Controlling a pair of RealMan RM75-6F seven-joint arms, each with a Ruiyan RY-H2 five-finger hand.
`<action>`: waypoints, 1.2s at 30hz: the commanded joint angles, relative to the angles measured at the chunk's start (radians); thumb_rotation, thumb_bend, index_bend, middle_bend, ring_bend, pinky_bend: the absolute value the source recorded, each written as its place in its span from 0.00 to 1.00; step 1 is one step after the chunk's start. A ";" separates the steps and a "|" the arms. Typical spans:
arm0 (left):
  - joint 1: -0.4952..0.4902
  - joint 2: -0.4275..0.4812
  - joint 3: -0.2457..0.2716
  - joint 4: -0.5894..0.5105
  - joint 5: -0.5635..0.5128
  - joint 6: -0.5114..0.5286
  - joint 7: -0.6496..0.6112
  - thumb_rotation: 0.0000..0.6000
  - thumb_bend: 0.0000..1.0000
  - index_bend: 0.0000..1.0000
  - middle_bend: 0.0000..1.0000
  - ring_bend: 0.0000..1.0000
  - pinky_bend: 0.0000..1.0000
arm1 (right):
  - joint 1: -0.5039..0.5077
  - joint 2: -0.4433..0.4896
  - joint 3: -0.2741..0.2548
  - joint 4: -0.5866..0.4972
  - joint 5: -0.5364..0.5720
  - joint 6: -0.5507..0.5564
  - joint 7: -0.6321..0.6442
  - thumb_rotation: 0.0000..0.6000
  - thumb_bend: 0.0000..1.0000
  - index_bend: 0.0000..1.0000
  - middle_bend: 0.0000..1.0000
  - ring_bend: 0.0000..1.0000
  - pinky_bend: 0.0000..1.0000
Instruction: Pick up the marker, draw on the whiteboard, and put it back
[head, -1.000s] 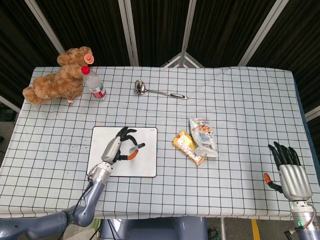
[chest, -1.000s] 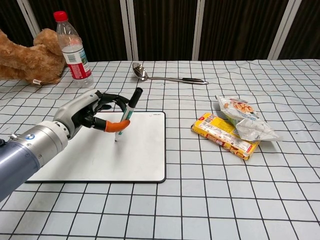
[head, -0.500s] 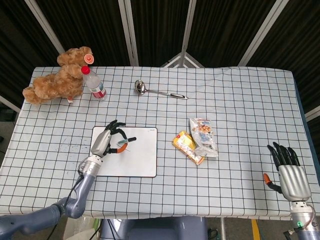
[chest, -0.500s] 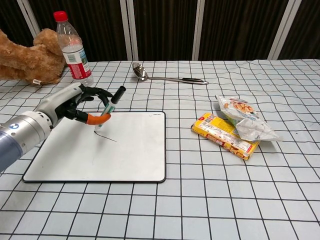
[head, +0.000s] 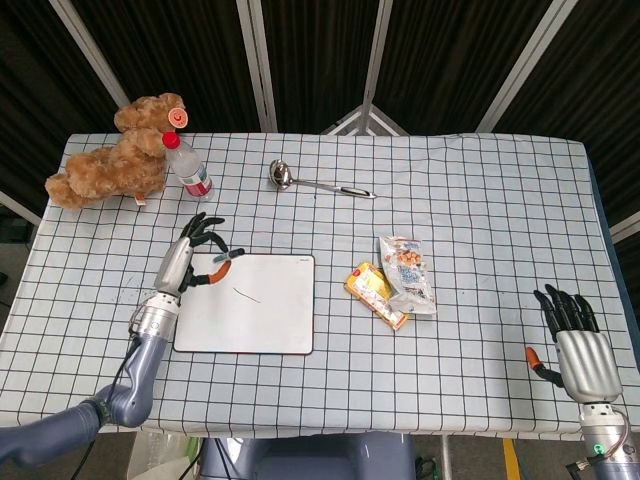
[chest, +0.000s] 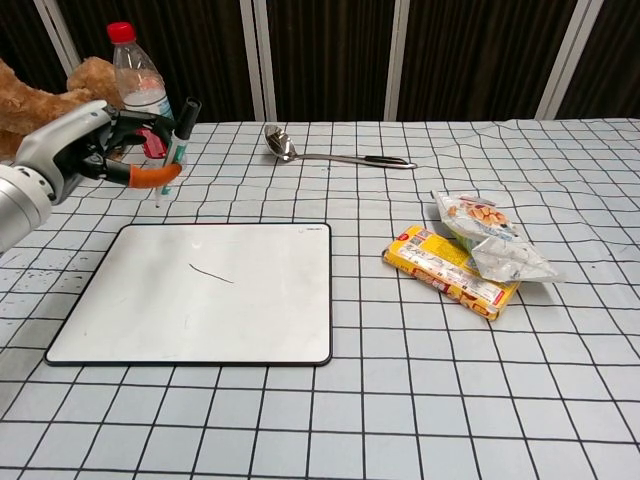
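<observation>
Left hand (chest: 85, 150): pinching the marker (chest: 172, 150) upright, off the whiteboard's (chest: 200, 310) far-left corner.
Right hand (head: 578, 335): fingers spread, empty, near table's (head: 480, 200) right edge.

White cloth with black grid (head: 480, 200) covers tabletop, slightly wrinkled. Behind: dark corrugated wall panels (chest: 330, 55) split by white metal posts (chest: 260, 60). Grey floor strip (head: 625, 225) visible right of tabletop. Even, diffuse lighting.

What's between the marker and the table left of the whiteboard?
Nothing visible. The left hand holds the marker above the whiteboard's far-left corner; the water bottle stands further back, off to the side.
</observation>
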 joint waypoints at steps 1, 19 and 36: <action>0.026 0.010 0.029 -0.070 -0.013 0.002 0.003 1.00 0.52 0.71 0.18 0.02 0.05 | 0.001 -0.001 -0.001 -0.001 -0.002 -0.001 -0.003 1.00 0.35 0.00 0.00 0.00 0.00; 0.022 -0.107 0.054 -0.074 -0.067 -0.015 0.076 1.00 0.51 0.71 0.18 0.02 0.05 | 0.003 0.004 -0.003 -0.007 -0.001 -0.011 0.016 1.00 0.35 0.00 0.00 0.00 0.00; -0.001 -0.151 0.039 -0.029 -0.086 -0.037 0.105 1.00 0.51 0.71 0.18 0.02 0.05 | 0.006 0.005 -0.002 -0.007 0.003 -0.016 0.024 1.00 0.35 0.00 0.00 0.00 0.00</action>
